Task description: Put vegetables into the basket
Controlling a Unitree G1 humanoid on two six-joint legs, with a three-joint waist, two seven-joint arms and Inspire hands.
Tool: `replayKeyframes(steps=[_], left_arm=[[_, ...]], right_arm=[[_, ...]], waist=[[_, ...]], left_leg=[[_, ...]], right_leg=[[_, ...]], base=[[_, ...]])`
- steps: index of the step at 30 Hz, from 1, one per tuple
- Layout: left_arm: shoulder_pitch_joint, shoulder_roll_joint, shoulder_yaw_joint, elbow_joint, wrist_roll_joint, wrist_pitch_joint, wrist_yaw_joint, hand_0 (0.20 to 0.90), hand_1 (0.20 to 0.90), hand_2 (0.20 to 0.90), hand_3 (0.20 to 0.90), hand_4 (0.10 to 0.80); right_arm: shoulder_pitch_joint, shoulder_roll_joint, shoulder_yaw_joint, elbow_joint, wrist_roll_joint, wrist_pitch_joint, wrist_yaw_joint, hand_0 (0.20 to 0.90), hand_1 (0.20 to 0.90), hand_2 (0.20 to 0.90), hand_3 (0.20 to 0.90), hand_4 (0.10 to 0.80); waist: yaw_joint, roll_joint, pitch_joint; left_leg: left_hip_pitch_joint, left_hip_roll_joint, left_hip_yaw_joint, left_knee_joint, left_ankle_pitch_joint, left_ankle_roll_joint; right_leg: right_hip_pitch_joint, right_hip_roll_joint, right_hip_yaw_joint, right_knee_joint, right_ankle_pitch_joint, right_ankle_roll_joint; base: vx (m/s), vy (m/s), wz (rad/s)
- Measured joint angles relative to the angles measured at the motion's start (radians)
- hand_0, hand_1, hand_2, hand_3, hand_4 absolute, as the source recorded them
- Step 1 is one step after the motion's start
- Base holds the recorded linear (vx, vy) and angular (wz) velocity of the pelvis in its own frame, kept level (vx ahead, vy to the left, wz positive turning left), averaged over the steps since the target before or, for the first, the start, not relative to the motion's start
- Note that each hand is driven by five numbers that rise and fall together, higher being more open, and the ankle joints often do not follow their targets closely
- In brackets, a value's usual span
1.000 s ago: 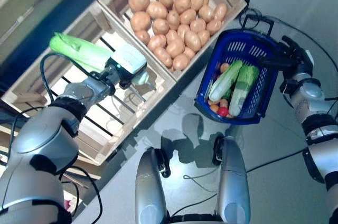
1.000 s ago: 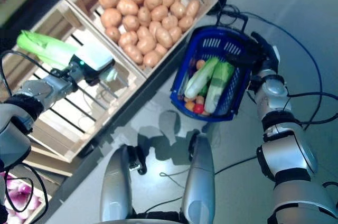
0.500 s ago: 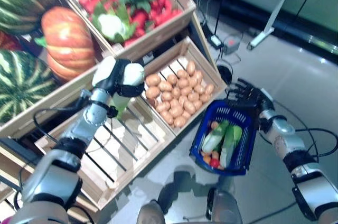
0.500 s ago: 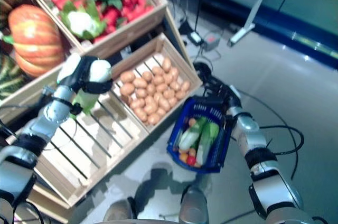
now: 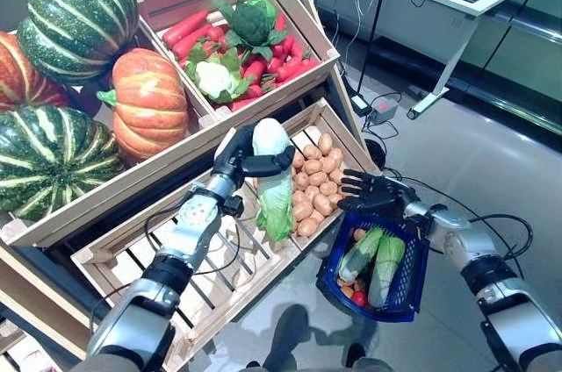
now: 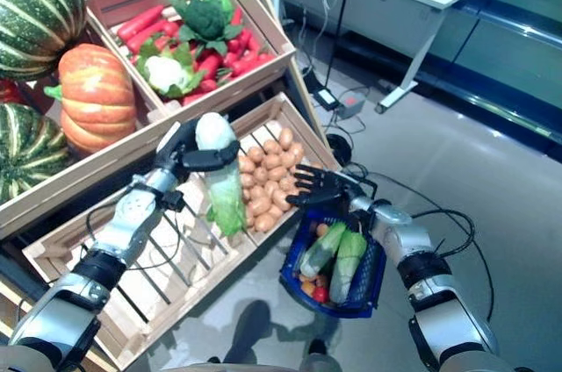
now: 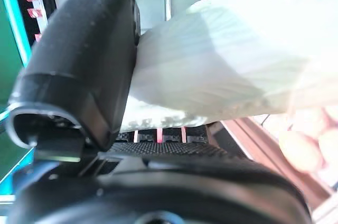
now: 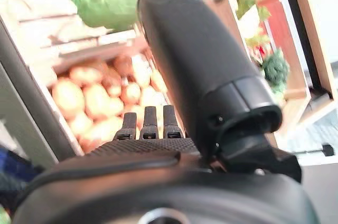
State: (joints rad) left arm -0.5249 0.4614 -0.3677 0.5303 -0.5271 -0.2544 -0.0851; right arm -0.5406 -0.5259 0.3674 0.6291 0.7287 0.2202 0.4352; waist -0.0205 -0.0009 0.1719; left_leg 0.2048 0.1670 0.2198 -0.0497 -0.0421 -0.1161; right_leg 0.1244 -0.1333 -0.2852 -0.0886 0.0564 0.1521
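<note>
**Cabbage held over the crates**

The left hand [image 5: 239,154] is gripping a pale-stemmed, green-leafed cabbage [image 5: 274,188], hanging above the potatoes [image 5: 314,186]. The right hand [image 5: 379,196], fingers spread, is empty above the blue basket [image 5: 406,289] nearby.

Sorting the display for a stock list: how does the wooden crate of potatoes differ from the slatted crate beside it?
The wooden crate of potatoes is filled with brown potatoes; the slatted wooden crate beside it shows only bare slats. The slatted crate lies nearer the robot's left. Both are pale wood on the lower tier.
</note>
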Motion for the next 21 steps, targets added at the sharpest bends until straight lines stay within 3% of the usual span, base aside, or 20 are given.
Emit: replayKeyframes(steps=[5,15,21], left_arm=[[0.032,-0.037,-0.003,-0.059,-0.028,0.028,-0.008,0.3,0.3,0.3,0.3,0.4],[0.063,-0.06,-0.029,-0.068,-0.051,0.079,-0.037,0.3,0.3,0.3,0.3,0.4],[0.102,-0.066,-0.046,-0.079,-0.077,0.093,-0.048,0.3,0.3,0.3,0.3,0.4]], right_arm=[[0.002,0.038,0.041,-0.097,0.028,0.026,0.002,0.9,0.9,0.9,0.9,0.8],[0.003,0.122,0.085,-0.104,0.029,0.072,0.003,0.9,0.9,0.9,0.9,0.8],[0.005,0.119,0.116,-0.104,0.028,0.114,0.003,0.9,0.9,0.9,0.9,0.8]], waist=[[0.002,-0.006,-0.004],[0.01,-0.036,-0.037],[0.011,-0.034,-0.046]], left_leg=[[0.003,0.002,-0.003,0.0,0.003,-0.002],[0.006,0.001,-0.026,-0.018,0.025,-0.002],[0.021,0.001,-0.028,-0.023,0.029,-0.002]], right_leg=[[0.004,0.003,0.0,0.0,0.001,-0.002],[0.01,0.003,0.002,0.0,0.002,-0.003],[0.024,0.003,0.003,0.0,0.004,-0.004]], base=[[0.03,-0.039,0.01],[0.037,-0.018,0.05],[0.045,-0.001,0.01]])
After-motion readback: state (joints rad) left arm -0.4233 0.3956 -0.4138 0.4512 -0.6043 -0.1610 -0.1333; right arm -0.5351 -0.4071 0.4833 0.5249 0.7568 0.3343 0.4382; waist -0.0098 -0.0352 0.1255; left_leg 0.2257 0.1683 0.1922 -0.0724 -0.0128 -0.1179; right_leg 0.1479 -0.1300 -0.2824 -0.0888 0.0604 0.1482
